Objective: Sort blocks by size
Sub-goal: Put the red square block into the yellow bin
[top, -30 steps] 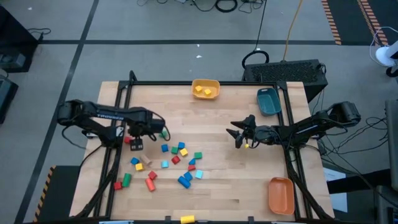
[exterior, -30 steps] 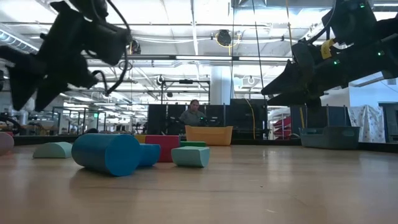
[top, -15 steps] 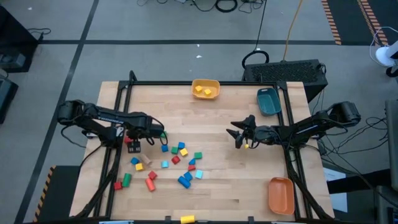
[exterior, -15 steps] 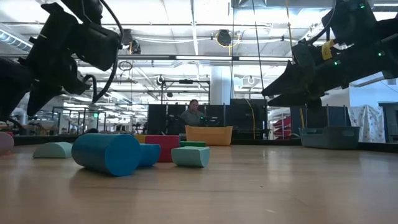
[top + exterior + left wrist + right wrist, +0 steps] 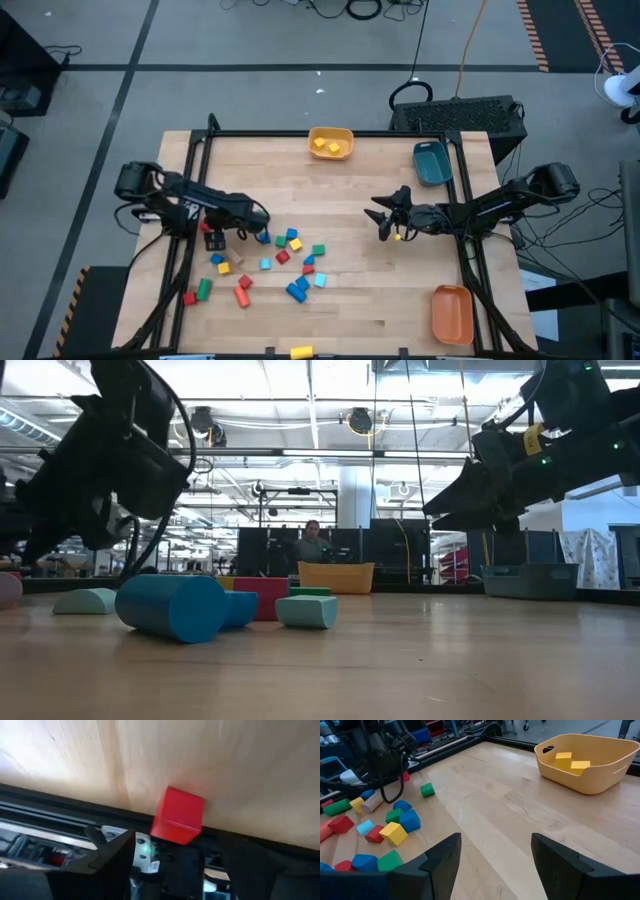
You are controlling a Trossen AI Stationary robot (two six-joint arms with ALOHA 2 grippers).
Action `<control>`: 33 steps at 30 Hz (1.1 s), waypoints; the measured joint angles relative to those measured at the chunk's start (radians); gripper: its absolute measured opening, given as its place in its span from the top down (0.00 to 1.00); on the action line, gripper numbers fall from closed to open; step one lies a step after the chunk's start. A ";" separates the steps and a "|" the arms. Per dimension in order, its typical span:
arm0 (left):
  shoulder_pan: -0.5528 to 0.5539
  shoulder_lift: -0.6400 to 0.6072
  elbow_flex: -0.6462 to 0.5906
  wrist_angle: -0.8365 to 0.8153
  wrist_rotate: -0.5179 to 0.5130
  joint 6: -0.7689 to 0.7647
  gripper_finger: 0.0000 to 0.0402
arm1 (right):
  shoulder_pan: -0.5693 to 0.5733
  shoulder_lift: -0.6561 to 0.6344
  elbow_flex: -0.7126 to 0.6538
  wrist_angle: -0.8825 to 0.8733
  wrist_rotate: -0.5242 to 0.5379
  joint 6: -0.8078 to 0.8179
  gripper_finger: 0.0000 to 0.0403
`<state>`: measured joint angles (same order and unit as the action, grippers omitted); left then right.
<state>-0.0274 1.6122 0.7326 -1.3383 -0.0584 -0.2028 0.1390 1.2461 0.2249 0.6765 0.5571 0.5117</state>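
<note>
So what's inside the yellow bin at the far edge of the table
The yellow bin holds two yellow blocks, side by side. Its near wall hides part of the floor in the right wrist view, but nothing else shows from above.

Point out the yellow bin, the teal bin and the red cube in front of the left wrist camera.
yellow bin (image 5: 344, 133): high view, on its right rim.
teal bin (image 5: 432, 166): high view, on its bare floor.
red cube (image 5: 179, 812): left wrist view, on its broad upper face.

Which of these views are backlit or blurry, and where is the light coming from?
Low view: ceiling lights behind turn both arms into silhouettes. Left wrist view: the red block and dark fingers look soft. Right wrist view: evenly lit, yellow bin crisp.
</note>
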 joint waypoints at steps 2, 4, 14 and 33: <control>0.000 0.021 0.000 0.018 -0.019 0.000 0.30 | 0.000 0.000 0.000 0.000 0.000 0.000 0.43; 0.000 0.041 -0.001 0.044 -0.039 0.002 0.30 | 0.000 0.000 0.000 0.000 0.000 0.000 0.43; 0.001 0.112 -0.014 0.051 -0.038 0.005 0.30 | 0.000 0.000 0.000 -0.001 -0.003 0.000 0.43; 0.001 0.137 -0.052 0.078 0.017 -0.028 0.45 | 0.021 0.000 0.000 -0.006 0.000 0.000 0.43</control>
<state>-0.0268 1.7489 0.6804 -1.2606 -0.0418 -0.2310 0.1597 1.2461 0.2249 0.6704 0.5574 0.5114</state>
